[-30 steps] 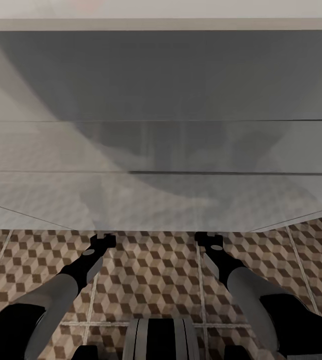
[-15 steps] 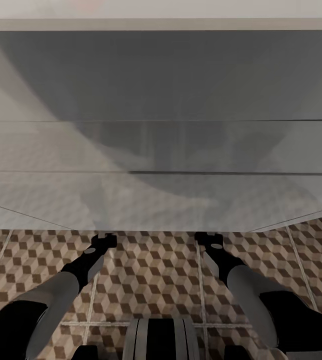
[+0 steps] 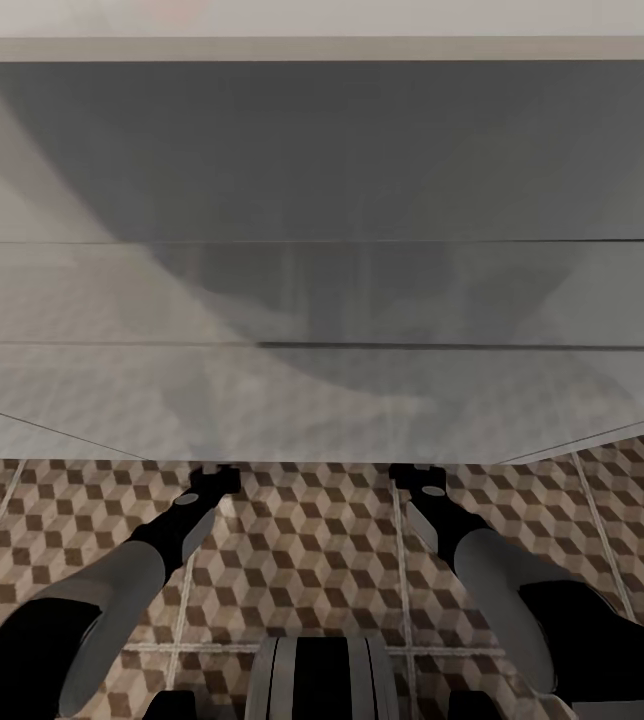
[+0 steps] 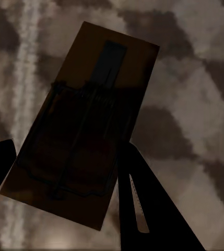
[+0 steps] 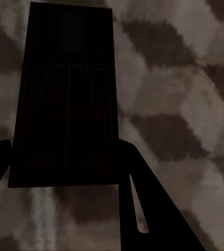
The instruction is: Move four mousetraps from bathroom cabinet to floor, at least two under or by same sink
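Shifted slightly since a second earlier: left tool (image 3: 217, 478) nudged a touch to the right along the sink's lower edge, right tool (image 3: 417, 478) unmoved, camera unmoved. Loomed over the top of the head view as a long white block, the sink (image 3: 322, 250), with both arms reaching under its front edge above the floor (image 3: 302, 540). Seen from the left wrist: a mousetrap (image 4: 83, 125), tan wood with a dark metal part, tilted between the two dark fingers (image 4: 143, 209), cube-patterned tile right behind it. Seen from the right wrist: a second trap (image 5: 65, 99), deep in shadow and almost black, likewise framed by the fingers (image 5: 143, 209). Hard to say whether either tool was clamped on its trap or parted around one already lying on the tile; contact between finger and wood could not be made out, so no call on the grip. Judged as the placing step: two traps brought down to the floor at the foot of the sink, which would satisfy the under-or-beside-the-sink condition once set down. Called for next, most likely: letting go of both if not yet released, lifting the tools straight up so as not to drag the traps, then going back to the cabinet for any traps left.
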Robot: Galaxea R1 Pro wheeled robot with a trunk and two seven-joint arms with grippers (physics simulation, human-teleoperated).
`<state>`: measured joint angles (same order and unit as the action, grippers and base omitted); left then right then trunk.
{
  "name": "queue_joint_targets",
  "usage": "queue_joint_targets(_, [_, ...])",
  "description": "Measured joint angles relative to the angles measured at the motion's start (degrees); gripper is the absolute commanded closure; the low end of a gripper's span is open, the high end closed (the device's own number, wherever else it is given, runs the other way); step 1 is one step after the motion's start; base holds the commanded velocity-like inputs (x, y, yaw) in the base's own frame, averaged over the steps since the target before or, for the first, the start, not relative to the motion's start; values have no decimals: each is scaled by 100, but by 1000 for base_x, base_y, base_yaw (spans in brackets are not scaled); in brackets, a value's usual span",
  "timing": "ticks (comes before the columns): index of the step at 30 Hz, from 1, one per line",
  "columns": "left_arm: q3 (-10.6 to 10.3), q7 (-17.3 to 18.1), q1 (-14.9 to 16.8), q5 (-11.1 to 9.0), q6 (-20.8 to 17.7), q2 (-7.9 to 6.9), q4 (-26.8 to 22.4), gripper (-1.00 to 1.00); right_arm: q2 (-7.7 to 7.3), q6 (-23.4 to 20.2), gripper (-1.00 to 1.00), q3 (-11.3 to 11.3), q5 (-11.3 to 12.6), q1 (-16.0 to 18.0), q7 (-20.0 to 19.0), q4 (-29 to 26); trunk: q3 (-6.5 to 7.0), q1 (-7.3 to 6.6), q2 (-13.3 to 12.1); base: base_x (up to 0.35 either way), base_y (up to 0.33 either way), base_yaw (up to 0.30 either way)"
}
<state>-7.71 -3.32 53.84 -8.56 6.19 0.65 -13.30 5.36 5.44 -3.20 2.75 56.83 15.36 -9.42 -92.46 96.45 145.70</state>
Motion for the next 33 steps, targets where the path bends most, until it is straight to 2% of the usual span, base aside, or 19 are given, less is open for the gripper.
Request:
queue_joint_targets(8, [0,0,0,-3,-32,-15,34,100,-12,-94,100,-5,0,2,-18,3,0,0,0,0,0,0])
queue_joint_targets(17, [3,-1,0,-8,-42,-52,53,100,-17,-435,100,0,8,144,-34,6,0,0,0,0,0,0])
queue_joint_targets(33, [11,-1,1,0,-34,-51,94,100,-11,-430,100,12,23,167,-44,6,0,0,0,0,0,0])
